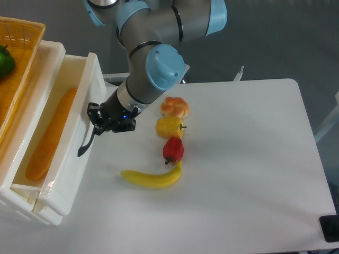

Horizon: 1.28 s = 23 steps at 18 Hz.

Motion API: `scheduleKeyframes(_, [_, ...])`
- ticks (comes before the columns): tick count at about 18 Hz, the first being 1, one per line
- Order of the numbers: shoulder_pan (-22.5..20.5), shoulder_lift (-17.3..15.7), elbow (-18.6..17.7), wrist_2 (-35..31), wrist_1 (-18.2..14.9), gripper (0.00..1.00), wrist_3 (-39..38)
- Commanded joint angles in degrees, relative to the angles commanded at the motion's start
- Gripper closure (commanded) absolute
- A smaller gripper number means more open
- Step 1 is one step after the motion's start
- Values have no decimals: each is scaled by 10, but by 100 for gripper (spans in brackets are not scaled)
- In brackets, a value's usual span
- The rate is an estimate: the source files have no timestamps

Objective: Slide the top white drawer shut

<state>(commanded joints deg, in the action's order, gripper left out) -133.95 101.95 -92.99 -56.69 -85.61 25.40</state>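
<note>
The top white drawer [79,111] stands partly pulled out of the white cabinet [45,53] at the left, with a long orange loaf [50,135] lying inside it. Its black curved handle [86,143] sits on the front face. My gripper [98,123] presses against that front face just above the handle. The fingers look close together with nothing held between them. The lower drawer front [42,211] shows at the bottom left.
On the table beside the arm lie a bun [175,107], a yellow pepper [169,127], a red pepper [173,150] and a banana [152,179]. A wicker basket [18,63] with a green vegetable [5,61] sits on the cabinet top.
</note>
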Motion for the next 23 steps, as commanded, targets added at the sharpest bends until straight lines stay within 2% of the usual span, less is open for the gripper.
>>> scheduleKeyframes(16, [57,0,2,1,5,100,-47])
scheduleKeyframes(23, [62,2,3,1,5,100,-51])
